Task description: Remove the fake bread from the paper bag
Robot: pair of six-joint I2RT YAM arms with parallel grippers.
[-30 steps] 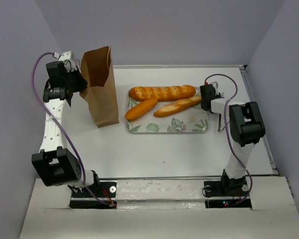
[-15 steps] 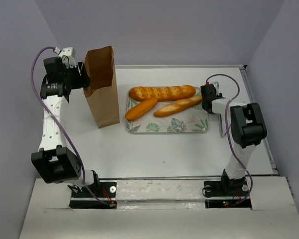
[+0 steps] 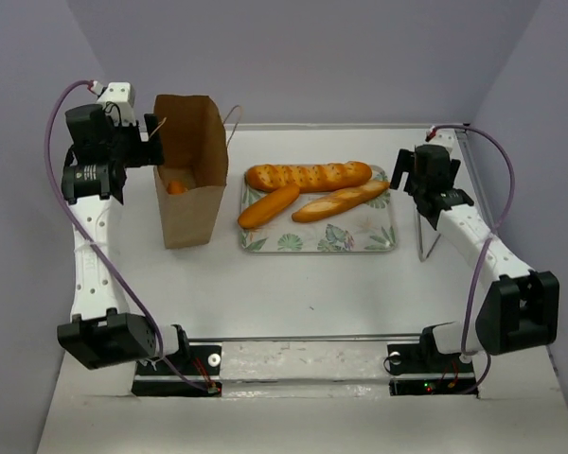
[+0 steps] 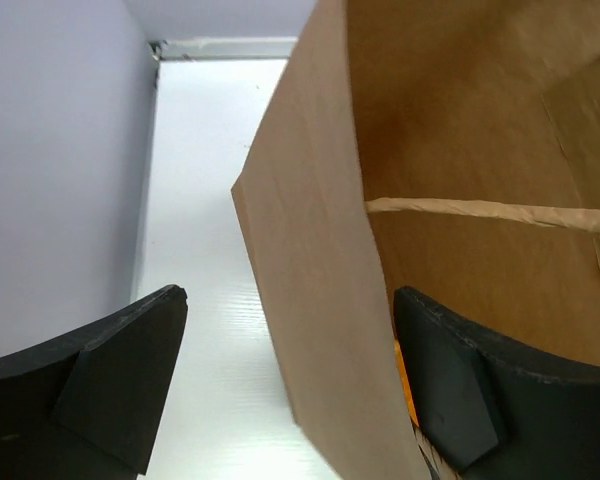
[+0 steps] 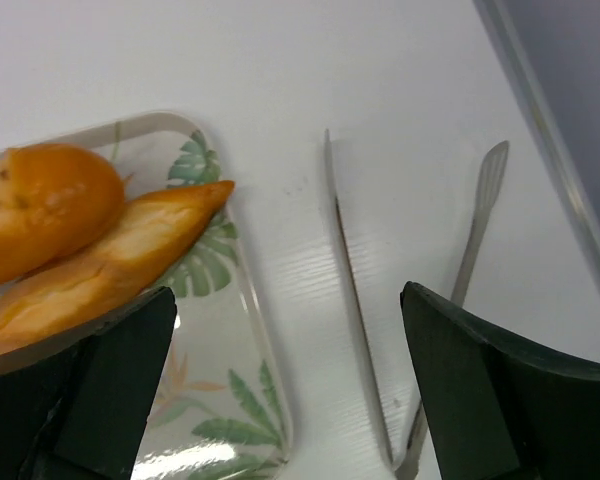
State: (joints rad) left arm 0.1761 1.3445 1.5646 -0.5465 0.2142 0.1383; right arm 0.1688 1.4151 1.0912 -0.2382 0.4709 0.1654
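White table (image 3: pixel 293 284), fake bread (image 3: pixel 308 176) roughly left-right on tray (image 3: pixel 360 238), paper bag (image 3: pixel 191 206) upright

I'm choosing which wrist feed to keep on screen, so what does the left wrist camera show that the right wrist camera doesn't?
Only the left wrist view shows the paper bag. One of its walls stands between the fingers of the open left hand, a twisted handle crosses its inside, and an orange sliver shows low down. Only the right wrist view shows the leaf-print tray with two loaves, and metal tongs lying beside it, below the open right hand. Both show the white table.
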